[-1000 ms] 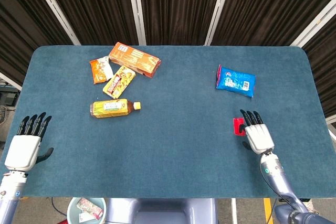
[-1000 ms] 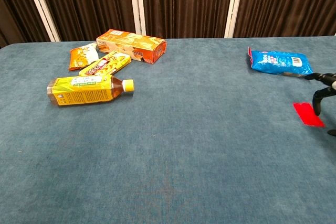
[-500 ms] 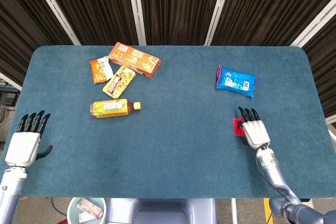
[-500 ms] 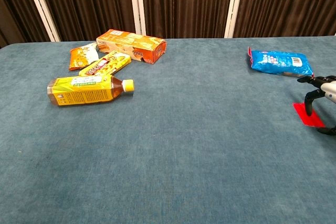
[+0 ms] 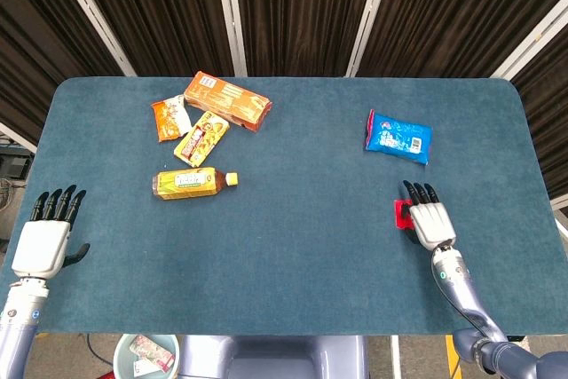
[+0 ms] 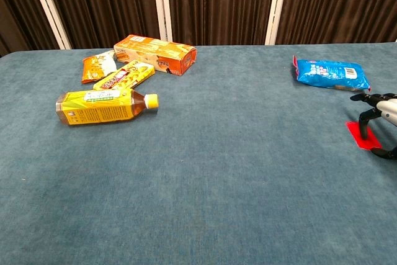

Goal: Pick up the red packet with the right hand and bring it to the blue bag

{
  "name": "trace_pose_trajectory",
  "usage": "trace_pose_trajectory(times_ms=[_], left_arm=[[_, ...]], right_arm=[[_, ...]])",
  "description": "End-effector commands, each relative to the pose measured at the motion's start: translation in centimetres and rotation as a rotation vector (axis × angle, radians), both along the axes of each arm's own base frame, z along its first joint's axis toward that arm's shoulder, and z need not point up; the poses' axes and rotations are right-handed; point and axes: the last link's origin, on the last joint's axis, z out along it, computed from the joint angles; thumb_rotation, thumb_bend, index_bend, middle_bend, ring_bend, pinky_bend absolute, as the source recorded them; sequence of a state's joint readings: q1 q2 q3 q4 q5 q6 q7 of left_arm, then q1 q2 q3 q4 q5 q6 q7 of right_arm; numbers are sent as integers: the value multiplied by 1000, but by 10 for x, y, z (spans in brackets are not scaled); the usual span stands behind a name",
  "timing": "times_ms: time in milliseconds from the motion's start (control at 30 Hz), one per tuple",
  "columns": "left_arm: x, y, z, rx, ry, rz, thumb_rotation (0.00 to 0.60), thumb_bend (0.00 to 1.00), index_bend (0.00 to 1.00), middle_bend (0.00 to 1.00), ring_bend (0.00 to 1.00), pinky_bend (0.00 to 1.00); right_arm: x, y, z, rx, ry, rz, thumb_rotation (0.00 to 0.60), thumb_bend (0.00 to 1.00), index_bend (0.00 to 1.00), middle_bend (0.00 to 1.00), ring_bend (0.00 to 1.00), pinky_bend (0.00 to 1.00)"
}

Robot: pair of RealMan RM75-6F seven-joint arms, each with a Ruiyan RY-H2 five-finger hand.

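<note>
From above, the right hand [image 5: 429,222] lies palm down over the red packet [image 5: 403,214], fingers curled onto it near the surface's [image 5: 302,246] right side; whether it grips is unclear; the left hand [image 5: 44,241], fingers apart and empty, sits at the left front edge, seen only here; the chest view shows dark fingertips [image 6: 366,115] arched on the packet [image 6: 360,133]; the blue bag [image 5: 398,135] lies just behind, bare cloth between; a bottle [image 5: 193,182] lies far left.
</note>
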State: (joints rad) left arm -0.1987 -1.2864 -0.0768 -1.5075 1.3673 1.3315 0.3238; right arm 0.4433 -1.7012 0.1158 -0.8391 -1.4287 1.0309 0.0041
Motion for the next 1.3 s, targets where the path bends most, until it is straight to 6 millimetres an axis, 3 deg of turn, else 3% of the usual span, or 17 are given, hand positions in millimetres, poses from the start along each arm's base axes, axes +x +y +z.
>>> trace_pose_trajectory(times_ms=[33,767,1300], left_arm=[[-1,1,0,0,-1,2,600,229,0,0,0,0],[-1,1,-1,-5,0,5,600,229,0,0,0,0],[-1,1,-2,-6,-4,0,600,228,0,0,0,0]], right_arm=[[-1,0,-2,5,1,-3,600,312,526,0,0,0],[-8,-5,-4,23,6,-39,600,559,607,39,0,0],[3,-21,21,-36,34,17,600,584,613,44,0,0]])
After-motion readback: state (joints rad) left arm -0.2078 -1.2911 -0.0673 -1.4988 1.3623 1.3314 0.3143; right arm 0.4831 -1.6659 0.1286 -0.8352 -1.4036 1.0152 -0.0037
